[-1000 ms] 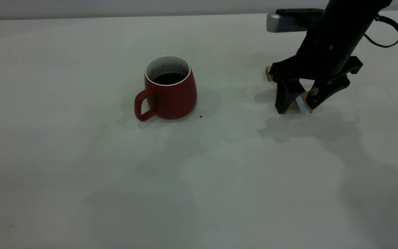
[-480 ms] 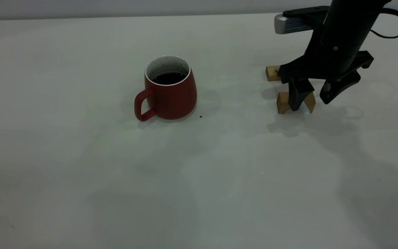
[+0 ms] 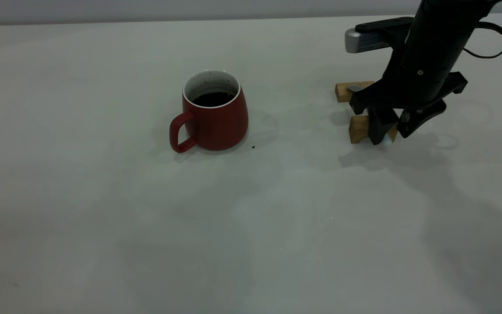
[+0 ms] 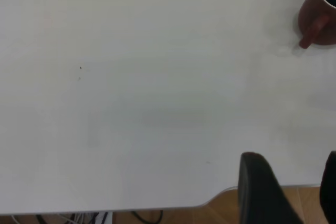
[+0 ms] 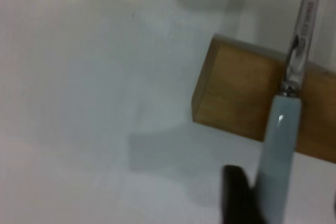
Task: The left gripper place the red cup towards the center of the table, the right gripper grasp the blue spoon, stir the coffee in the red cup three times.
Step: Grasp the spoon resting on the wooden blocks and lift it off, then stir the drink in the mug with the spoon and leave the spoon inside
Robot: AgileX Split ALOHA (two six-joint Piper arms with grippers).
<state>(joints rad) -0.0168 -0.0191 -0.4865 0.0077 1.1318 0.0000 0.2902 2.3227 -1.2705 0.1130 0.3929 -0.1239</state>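
The red cup stands upright near the middle of the table, handle toward the near left, with dark coffee inside. It also shows far off in the left wrist view as the red cup. The blue spoon lies across two wooden blocks, its grey bowl on the far one. My right gripper is down over the pale handle and open. One finger touches the handle's side; the other stands apart from it. My left gripper hangs open and empty over the table's edge.
Two tan wooden blocks sit at the right of the table under the spoon, about a cup's width right of the cup. A small dark speck lies by the cup's base. The table's rounded corner shows beside the left gripper.
My right gripper rose and shifted right, then came down again over the spoon handle with its fingers closer together. The cup has not moved.
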